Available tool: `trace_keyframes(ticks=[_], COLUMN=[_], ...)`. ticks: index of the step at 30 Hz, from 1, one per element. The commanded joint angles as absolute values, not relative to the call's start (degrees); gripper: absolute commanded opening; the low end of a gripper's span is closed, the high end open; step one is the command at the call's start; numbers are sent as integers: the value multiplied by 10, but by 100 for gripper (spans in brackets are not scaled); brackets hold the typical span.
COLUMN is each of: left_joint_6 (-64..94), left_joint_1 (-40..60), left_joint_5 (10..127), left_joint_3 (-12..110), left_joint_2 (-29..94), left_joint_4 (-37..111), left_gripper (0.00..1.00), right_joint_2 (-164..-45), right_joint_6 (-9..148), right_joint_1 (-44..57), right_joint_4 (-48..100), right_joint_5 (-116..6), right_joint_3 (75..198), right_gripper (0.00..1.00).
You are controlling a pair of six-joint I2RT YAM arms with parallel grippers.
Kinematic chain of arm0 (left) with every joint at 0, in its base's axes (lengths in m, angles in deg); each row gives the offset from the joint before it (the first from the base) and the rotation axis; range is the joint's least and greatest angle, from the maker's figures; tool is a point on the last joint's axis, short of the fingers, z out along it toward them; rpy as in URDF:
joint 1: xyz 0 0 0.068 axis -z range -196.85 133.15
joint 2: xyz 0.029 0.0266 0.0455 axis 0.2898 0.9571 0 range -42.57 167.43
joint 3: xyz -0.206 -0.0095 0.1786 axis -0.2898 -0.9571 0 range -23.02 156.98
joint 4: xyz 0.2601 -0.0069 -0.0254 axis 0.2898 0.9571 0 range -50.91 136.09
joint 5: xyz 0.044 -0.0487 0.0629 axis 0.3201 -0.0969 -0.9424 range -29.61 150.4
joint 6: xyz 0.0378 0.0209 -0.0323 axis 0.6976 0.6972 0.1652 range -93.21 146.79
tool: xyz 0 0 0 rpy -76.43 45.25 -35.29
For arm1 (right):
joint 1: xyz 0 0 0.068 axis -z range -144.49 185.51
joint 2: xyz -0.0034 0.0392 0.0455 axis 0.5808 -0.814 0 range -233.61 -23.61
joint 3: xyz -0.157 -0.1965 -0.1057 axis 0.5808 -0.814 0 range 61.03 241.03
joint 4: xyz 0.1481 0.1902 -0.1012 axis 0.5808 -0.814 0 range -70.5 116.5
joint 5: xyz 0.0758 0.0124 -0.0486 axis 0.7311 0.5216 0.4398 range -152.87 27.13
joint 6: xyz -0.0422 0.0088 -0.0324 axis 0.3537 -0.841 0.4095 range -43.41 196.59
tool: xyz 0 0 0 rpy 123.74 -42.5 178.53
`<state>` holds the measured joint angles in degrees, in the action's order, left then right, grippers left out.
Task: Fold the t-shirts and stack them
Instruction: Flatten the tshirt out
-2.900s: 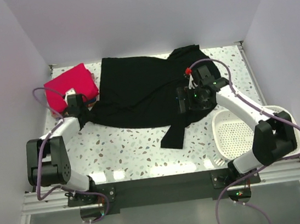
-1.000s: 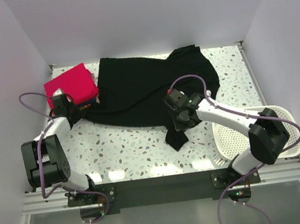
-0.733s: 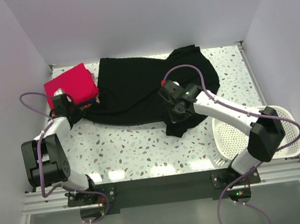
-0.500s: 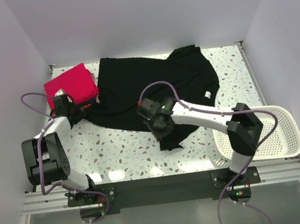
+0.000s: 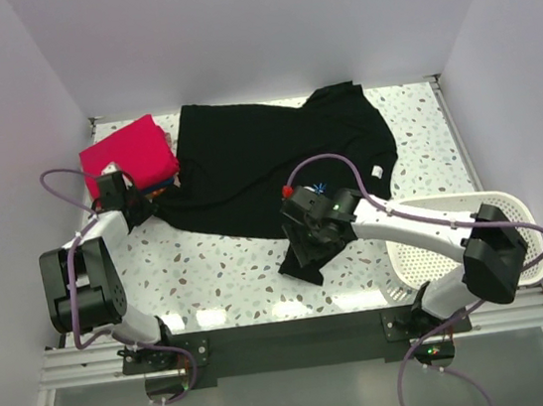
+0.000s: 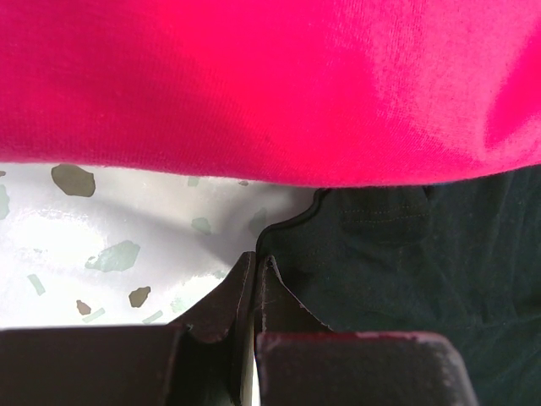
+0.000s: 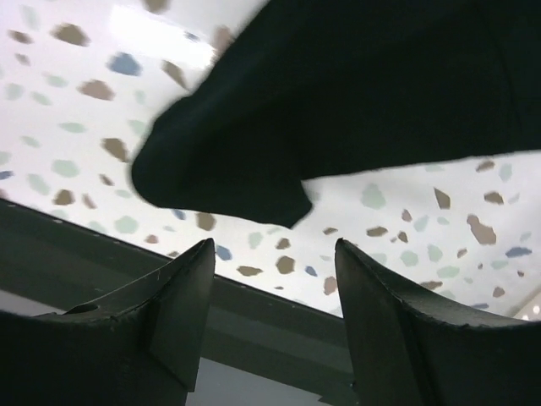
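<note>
The speckled table [image 5: 220,270] is carrying the black t-shirt [image 5: 257,165], spread at centre with one sleeve trailing toward six o'clock. The left gripper [image 5: 139,208] is pinching its nine o'clock corner. The right gripper [image 5: 305,242] is hovering over the sleeve, jaws apart and empty; it had best be taking the sleeve's tip squarely.

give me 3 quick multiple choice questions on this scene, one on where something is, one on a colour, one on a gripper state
1. Where is the white mesh basket?
A) back left corner
B) near right part of the table
C) centre

2. What colour is the folded shirt at the back left?
A) pinkish-red
B) blue
C) white

3. How is the right gripper?
A) shut on the basket
B) shut on the folded shirt
C) open, holding nothing

Answers: 1 B, it sits beside the right arm's base. 2 A, the cloth is bright pinkish-red in both views. 3 C, the wrist view shows the fingers spread with nothing between them.
</note>
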<state>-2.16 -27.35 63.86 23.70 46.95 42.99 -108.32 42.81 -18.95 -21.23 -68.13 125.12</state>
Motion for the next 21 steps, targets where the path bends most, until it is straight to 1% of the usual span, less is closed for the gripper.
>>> trace_keyframes(ticks=[1,9,13,21], left_joint_6=[-25,-26,-26,-23], left_joint_1=[-278,-277,-277,-277], left_joint_5=[652,656,657,652], left_joint_3=[246,247,246,248], left_joint_2=[473,479,479,476], left_joint_4=[401,401,402,405], left_gripper=[0,0,0,0], right_joint_2=[-1044,-1013,-1027,-1075], right_joint_6=[377,336,331,325], right_joint_1=[-183,-183,-183,-183], right_joint_4=[-183,-144,-82,-15], right_joint_5=[-703,-691,-660,-631], right_joint_3=[1203,1105,1081,1052], right_gripper=[62,58,54,51])
